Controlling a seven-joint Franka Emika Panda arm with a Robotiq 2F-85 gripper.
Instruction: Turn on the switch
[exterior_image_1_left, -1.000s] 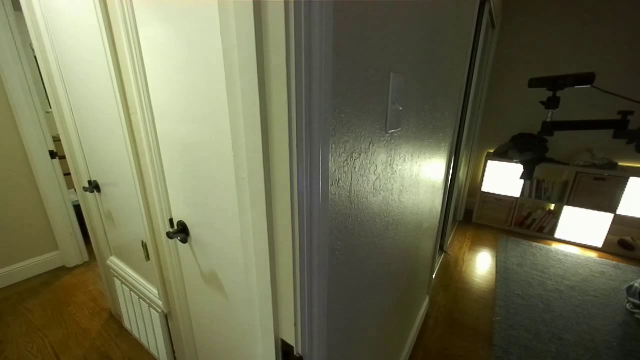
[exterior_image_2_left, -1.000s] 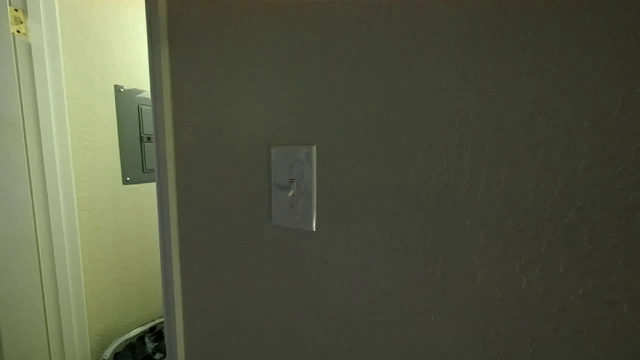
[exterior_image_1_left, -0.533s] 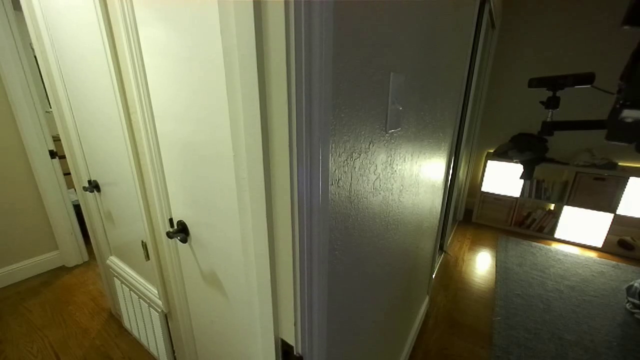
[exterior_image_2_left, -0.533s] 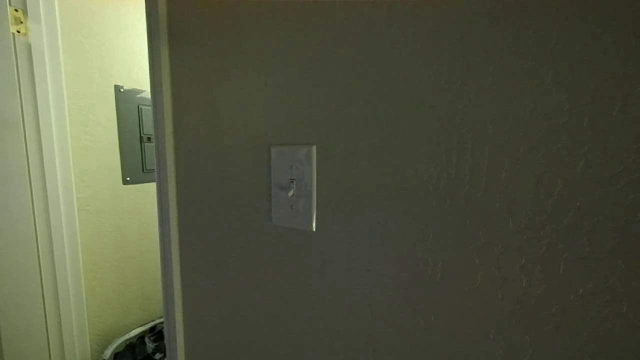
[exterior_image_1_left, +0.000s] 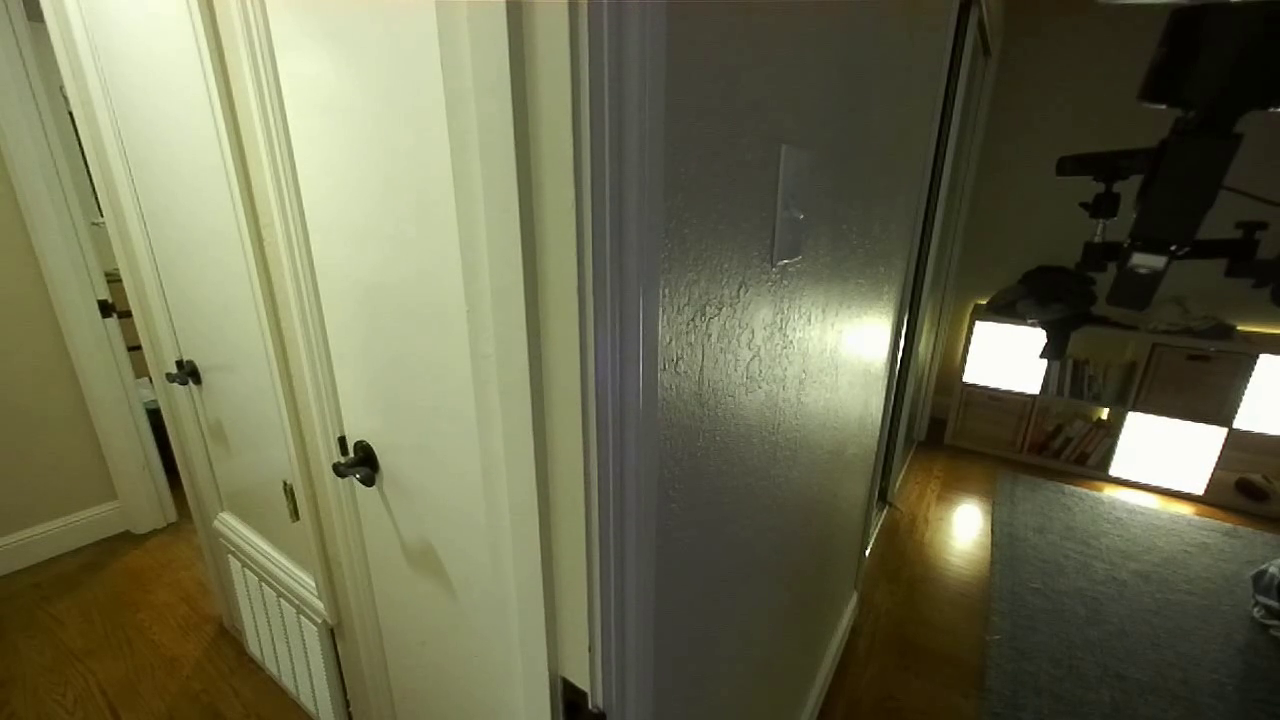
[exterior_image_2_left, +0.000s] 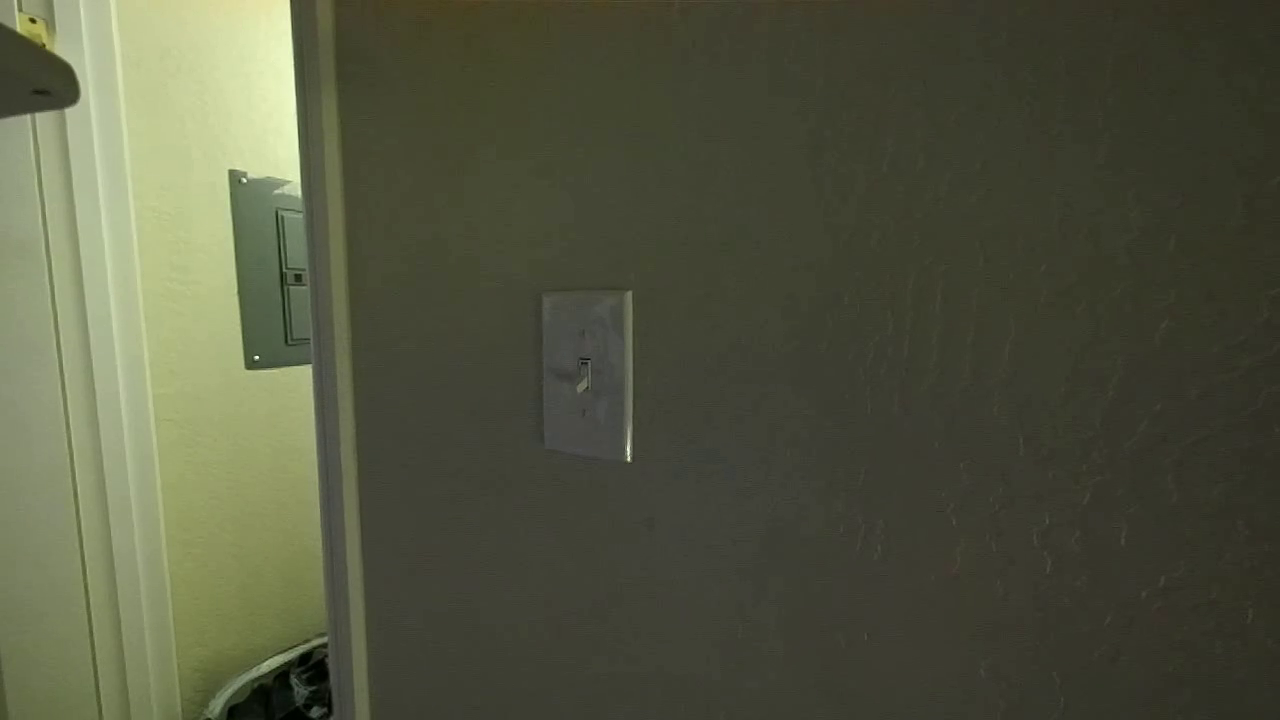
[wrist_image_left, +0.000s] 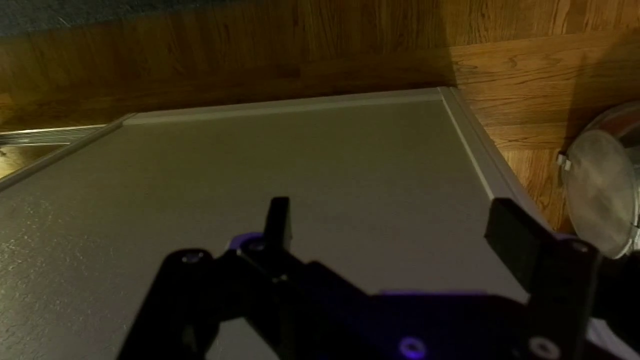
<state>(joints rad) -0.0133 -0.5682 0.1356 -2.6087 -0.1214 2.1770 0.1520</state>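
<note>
Flipping the switch (exterior_image_2_left: 588, 376), just left of centre in an exterior view, seems undone: its lever (exterior_image_2_left: 582, 383) points down. In the wrist view the gripper (wrist_image_left: 390, 215) has its fingers (wrist_image_left: 278, 222) spread, nothing between them; approach and upward push both seem left.

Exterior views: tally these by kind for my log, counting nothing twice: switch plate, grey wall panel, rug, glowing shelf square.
Switch plate: 1
Grey wall panel: 1
Rug: 1
Glowing shelf squares: 3, one cut off by the picture's edge
Total: 6
</note>
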